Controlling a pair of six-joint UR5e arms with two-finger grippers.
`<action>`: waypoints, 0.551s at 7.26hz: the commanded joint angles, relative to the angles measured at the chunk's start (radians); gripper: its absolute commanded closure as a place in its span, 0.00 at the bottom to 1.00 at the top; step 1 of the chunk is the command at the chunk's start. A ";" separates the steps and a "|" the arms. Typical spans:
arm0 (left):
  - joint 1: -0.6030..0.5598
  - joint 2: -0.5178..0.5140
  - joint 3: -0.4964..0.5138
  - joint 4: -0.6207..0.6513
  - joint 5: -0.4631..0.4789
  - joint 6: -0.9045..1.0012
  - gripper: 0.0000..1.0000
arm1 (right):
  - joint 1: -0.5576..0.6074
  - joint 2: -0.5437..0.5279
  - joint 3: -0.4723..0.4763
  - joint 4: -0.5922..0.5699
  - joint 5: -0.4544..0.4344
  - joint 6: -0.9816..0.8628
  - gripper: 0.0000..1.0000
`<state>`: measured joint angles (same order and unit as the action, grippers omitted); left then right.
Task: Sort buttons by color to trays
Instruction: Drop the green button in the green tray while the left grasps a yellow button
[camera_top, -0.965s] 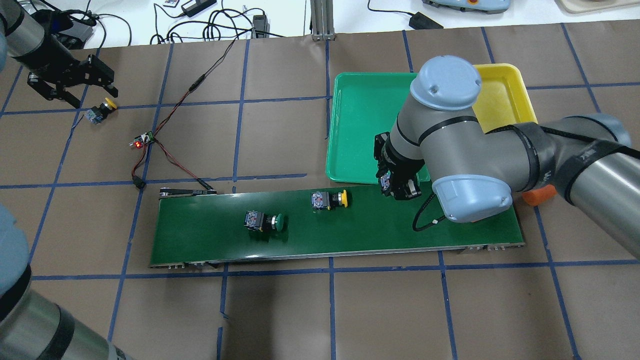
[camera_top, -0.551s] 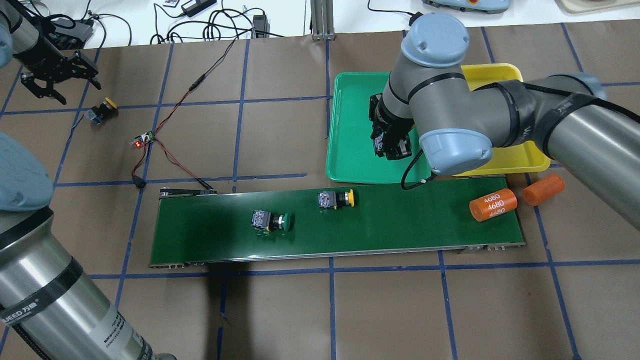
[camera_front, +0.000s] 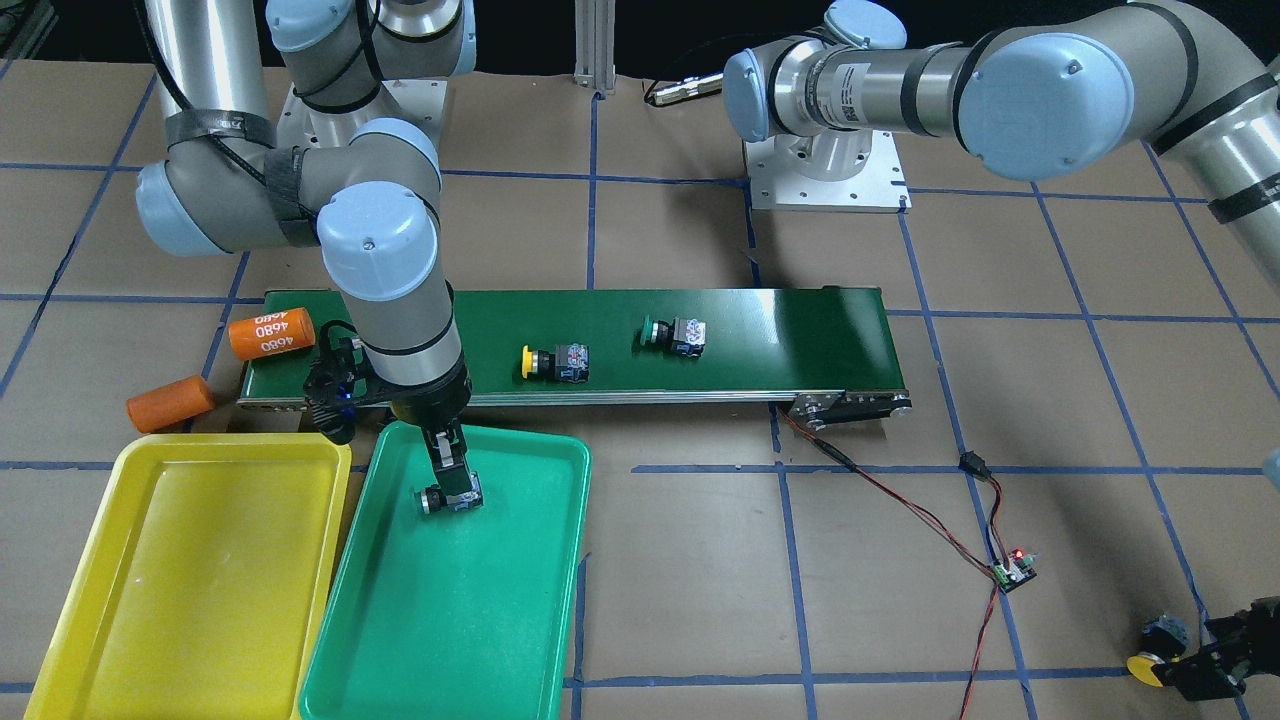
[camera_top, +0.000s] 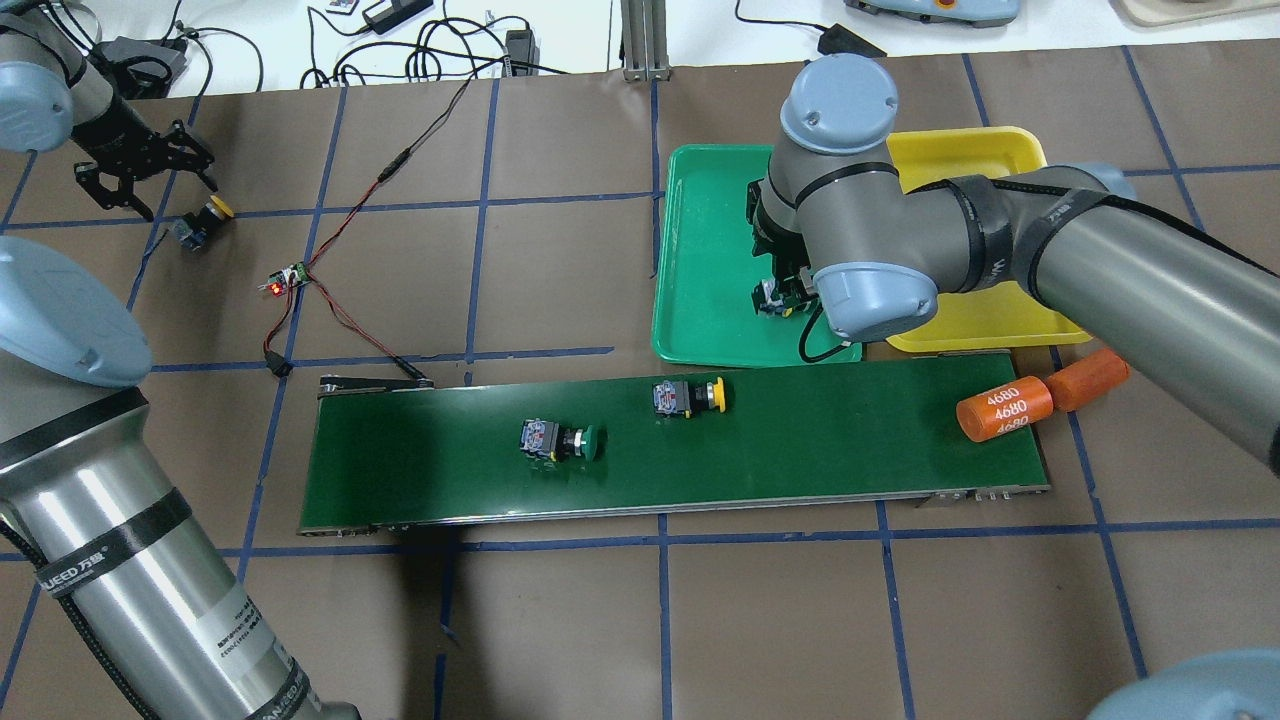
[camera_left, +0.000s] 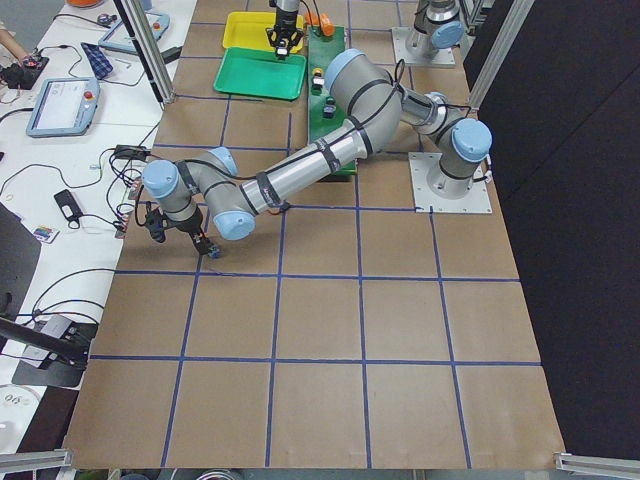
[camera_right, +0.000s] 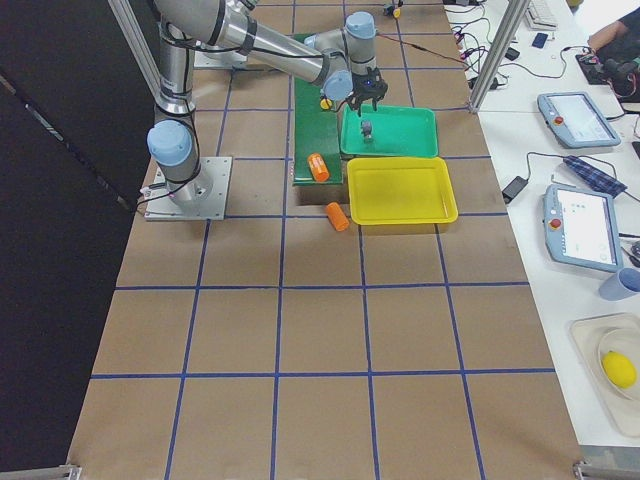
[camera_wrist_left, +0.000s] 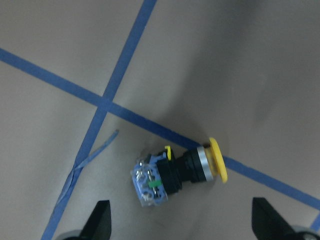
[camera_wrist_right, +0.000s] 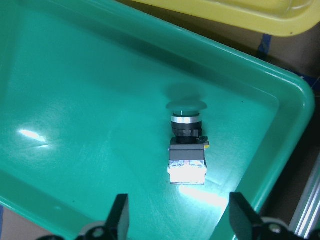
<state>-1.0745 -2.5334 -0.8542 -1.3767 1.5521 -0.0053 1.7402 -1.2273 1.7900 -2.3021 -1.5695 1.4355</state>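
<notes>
My right gripper (camera_wrist_right: 177, 222) hangs open over the green tray (camera_top: 700, 250). A green-capped button (camera_wrist_right: 187, 150) lies in that tray between the fingers, not touching them; it also shows in the front view (camera_front: 450, 499). The yellow tray (camera_top: 990, 165) beside it holds nothing. A green-capped button (camera_top: 560, 441) and a yellow-capped button (camera_top: 688, 396) lie on the dark-green belt (camera_top: 800, 450). My left gripper (camera_wrist_left: 180, 220) is open just above a yellow-capped button (camera_wrist_left: 177, 172) lying on the table at the far left (camera_top: 200, 222).
Two orange cylinders lie at the belt's right end, one marked 4680 (camera_top: 1003, 408), one plain (camera_top: 1090, 378). A small circuit board with a red light (camera_top: 283, 284) and its wires run from the belt's left end.
My right gripper carried a green button from the belt's edge to the green tray and let it go. The belt's buttons and the 4680 cylinder drifted right. My left gripper closed in on the yellow button.
</notes>
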 joint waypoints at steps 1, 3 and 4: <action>0.002 -0.022 0.011 0.007 -0.024 -0.007 0.00 | -0.007 -0.018 0.002 0.070 0.005 -0.003 0.00; 0.004 -0.030 0.000 0.001 -0.021 0.004 0.03 | 0.001 -0.151 0.002 0.293 0.005 -0.012 0.00; 0.005 -0.033 -0.005 -0.007 -0.023 0.007 0.06 | 0.007 -0.158 0.009 0.350 0.011 -0.007 0.00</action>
<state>-1.0709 -2.5615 -0.8534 -1.3760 1.5298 -0.0045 1.7401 -1.3486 1.7936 -2.0540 -1.5629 1.4266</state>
